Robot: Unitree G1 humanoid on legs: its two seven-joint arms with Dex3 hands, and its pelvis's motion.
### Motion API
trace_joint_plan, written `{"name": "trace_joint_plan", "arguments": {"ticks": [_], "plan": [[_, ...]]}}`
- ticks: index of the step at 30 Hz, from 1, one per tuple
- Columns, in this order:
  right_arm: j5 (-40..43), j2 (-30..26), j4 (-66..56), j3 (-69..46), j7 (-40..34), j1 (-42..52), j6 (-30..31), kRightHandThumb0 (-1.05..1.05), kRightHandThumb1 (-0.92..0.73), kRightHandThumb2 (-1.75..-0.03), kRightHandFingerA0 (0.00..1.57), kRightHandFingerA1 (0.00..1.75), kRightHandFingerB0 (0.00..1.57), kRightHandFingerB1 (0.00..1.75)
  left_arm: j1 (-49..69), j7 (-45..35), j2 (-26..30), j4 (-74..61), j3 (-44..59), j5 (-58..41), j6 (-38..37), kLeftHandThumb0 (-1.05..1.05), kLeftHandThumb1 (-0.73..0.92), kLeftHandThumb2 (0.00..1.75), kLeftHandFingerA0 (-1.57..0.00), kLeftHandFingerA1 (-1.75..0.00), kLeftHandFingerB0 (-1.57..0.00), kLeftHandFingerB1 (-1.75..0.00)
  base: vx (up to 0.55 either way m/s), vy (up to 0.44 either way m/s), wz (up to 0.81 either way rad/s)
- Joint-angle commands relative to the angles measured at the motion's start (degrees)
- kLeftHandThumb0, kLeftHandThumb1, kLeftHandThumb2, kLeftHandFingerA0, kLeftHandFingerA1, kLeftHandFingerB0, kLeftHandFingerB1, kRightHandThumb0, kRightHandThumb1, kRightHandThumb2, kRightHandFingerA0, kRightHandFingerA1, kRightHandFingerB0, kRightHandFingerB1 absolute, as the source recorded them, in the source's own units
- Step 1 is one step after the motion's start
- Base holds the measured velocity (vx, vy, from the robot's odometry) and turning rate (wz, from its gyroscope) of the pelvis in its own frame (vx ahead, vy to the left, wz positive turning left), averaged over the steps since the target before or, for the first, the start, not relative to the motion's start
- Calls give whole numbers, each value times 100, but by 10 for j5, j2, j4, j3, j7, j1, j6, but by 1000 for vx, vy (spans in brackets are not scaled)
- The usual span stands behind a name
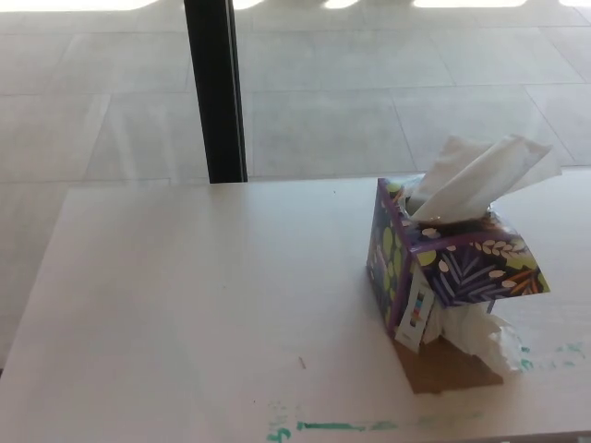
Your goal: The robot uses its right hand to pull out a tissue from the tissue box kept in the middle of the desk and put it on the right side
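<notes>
While neither hand shows, one tissue box (443, 263) stands on the desk (185, 323), one tissue (480, 180) protruding.

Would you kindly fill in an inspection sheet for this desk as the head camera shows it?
Surface: pale wooden desk, with green paint marks near its front edge.
Job's things: purple floral cardboard tissue box, upright, a white tissue sticking out of its top.
Clutter: crumpled white tissue against the box's base, lying partly on a brown cardboard piece.
Hands: nothing seen; neither is in view.
Cables: nothing seen.
Surroundings: grey tiled floor and a black upright post behind the desk.
</notes>
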Motion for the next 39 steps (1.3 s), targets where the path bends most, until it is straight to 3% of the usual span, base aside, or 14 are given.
{"name": "trace_joint_plan", "arguments": {"ticks": [1,14,16,17,18,19,22,23,24,26,27,31,38,39], "plan": [[105,-66,-9,-108,9,-14,-90,-61,-57,-58,105,115,55,58,-14,-64,40,40,57,-63,19,-87,92,71,-55,-52,-42,-41,0,0,0],[160,-231,-388,-144,68,-246,160,-100,-59,-98,41,75,24,58,-8,-68,41,45,59,-56,14,-91,91,67,-58,-51,-45,-41,0,0,0],[145,-243,-409,-127,74,-277,175,-90,-70,-61,40,74,27,51,-8,-69,41,46,59,-56,14,-90,91,68,-56,-50,-44,-41,0,0,0],[137,-253,-420,-110,83,-302,186,-93,-61,-99,44,70,21,52,-6,-72,42,45,57,-55,12,-85,72,113,-50,-59,-35,-52,0,0,0],[107,-260,-440,-68,82,-362,213,-80,-72,-62,39,54,24,32,-7,-68,41,45,58,-55,15,-88,92,68,-58,-51,-45,-41,0,0,0],[113,-256,-444,-51,91,-394,224,-75,-71,-62,36,51,23,30,-8,-67,42,44,54,-51,15,-84,72,114,-51,-59,-37,-52,0,0,0],[76,-233,-445,17,108,-481,228,-74,-60,-93,25,53,12,42,-2,-72,42,45,51,-48,11,-87,92,69,-55,-49,-43,-41,0,0,0],[68,-228,-454,38,118,-499,239,-78,-60,-94,25,51,14,42,0,-73,41,47,54,-52,13,-86,75,114,-51,-60,-35,-51,0,0,0],[59,-222,-453,53,125,-513,231,-77,-59,-95,30,54,16,43,1,-75,40,47,54,-52,10,-86,92,68,-55,-50,-44,-41,0,0,0],[58,-202,-462,86,139,-546,247,-86,-59,-95,30,54,17,42,0,-73,39,48,53,-50,8,-83,72,111,-50,-60,-41,-54,0,0,0],[55,-194,-468,103,145,-559,260,-82,-71,-62,36,46,25,28,-2,-70,38,52,54,-51,8,-87,91,68,-58,-53,-47,-43,0,0,0],[39,-183,-473,150,159,-582,258,-88,-60,-96,32,54,18,42,-1,-68,39,50,53,-50,9,-88,91,68,-57,-53,-47,-42,0,0,0],[-13,-135,-440,276,192,-658,258,-82,-68,-62,15,47,16,30,-5,-71,36,55,57,-53,10,-87,90,67,-58,-52,-47,-43,0,0,0],[-25,-137,-411,299,208,-675,253,-40,-32,-96,1,52,0,50,-3,-76,37,55,57,-53,7,-88,90,67,-58,-54,-48,-44,0,0,0]]}}
